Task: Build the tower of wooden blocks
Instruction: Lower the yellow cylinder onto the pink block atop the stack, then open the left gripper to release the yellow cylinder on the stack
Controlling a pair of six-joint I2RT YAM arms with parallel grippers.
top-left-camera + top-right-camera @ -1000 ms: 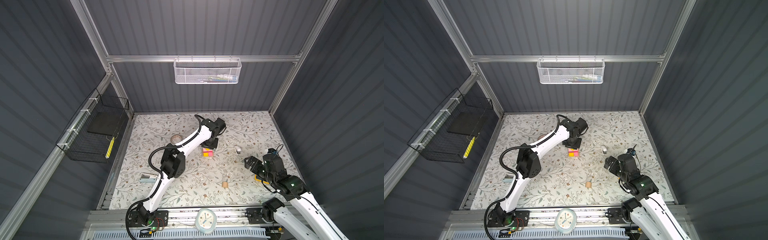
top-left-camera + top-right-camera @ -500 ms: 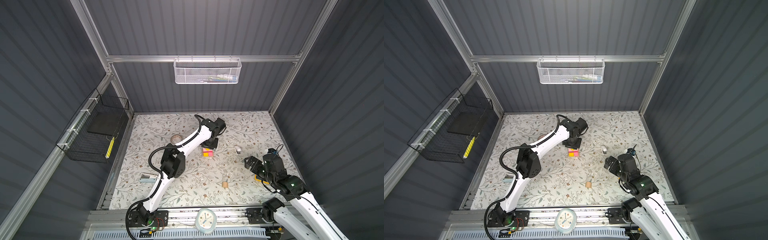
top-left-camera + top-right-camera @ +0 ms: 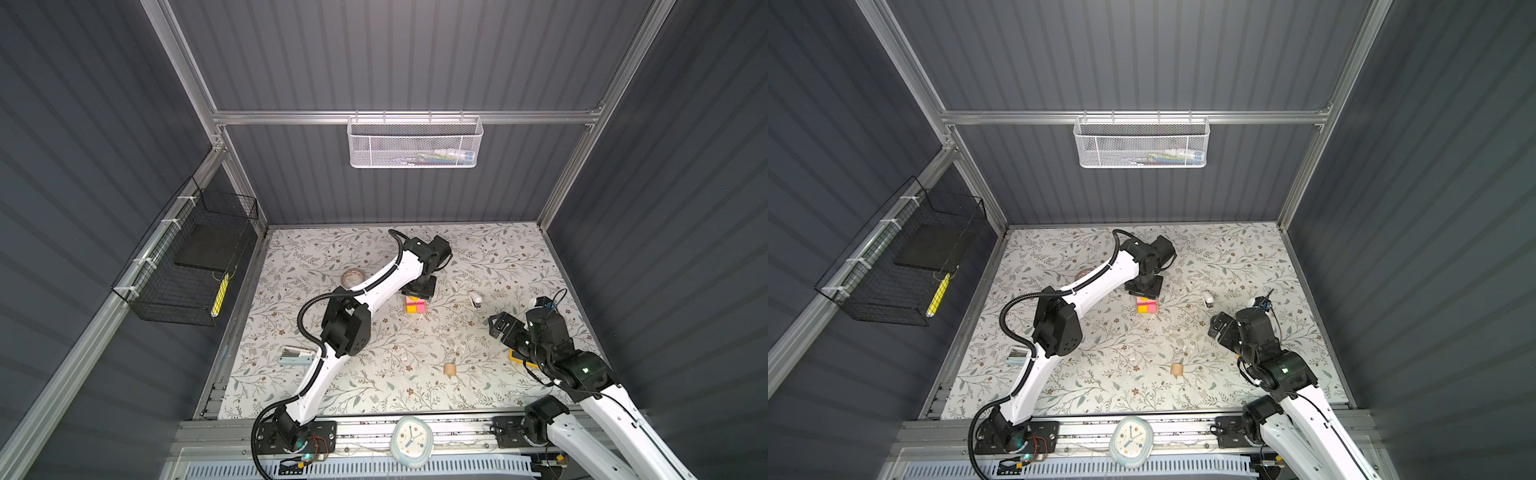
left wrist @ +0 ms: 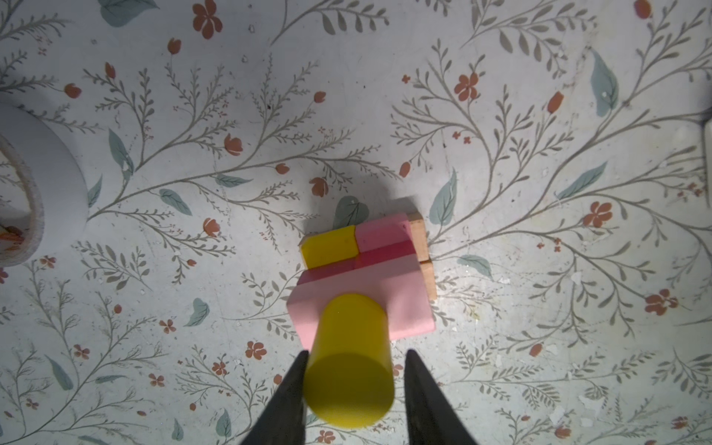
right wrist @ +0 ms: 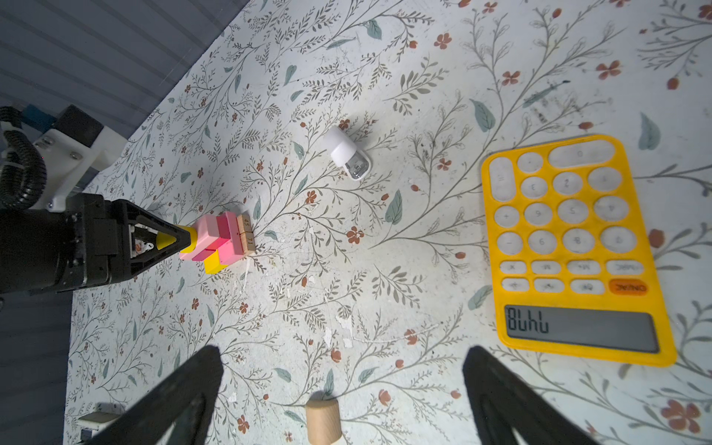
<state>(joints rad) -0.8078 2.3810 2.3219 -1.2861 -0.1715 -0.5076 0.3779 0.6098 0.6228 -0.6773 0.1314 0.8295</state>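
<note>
Located the tower (image 3: pixel 415 306) near the middle of the table (image 3: pixel 374 395), a little toward 12 o'clock in both top views. Found tan bars (image 4: pixel 422 250) at the base, pink and magenta pieces with a yellow block above them, and a yellow cylinder (image 4: pixel 348 370) standing on end on the top pink block (image 4: pixel 404 304).

Found the left gripper (image 4: pixel 357 351) directly above, pointing down, jaws narrowly parted around that cylinder. Saw a clear gap at one finger; cannot tell whether the other finger touches the wood or sits just beside it. Judged the cylinder seated and carried by the block, not by the jaws.

Found the right gripper (image 5: pixel 345 350) spread wide and empty, hovering at about 4 o'clock from the tower, well apart from it. Noted a loose tan cylinder (image 3: pixel 449 369) resting on the table at 5 o'clock from the tower, a white stapler (image 3: pixel 476 298) at 3 o'clock, and a yellow calculator (image 5: pixel 570 246) near 4 o'clock.

Step in hand, as judged: letting go of the yellow cylinder.
- Widen the jaws evenly until both fingers show daylight.
- Lift straight up, with no sideways drift and no wrist twist.
- Watch the close finger: any drag there could tip the cylinder or push the pink block off its seat.
- Keep the right arm clear until the lift is done.
</note>
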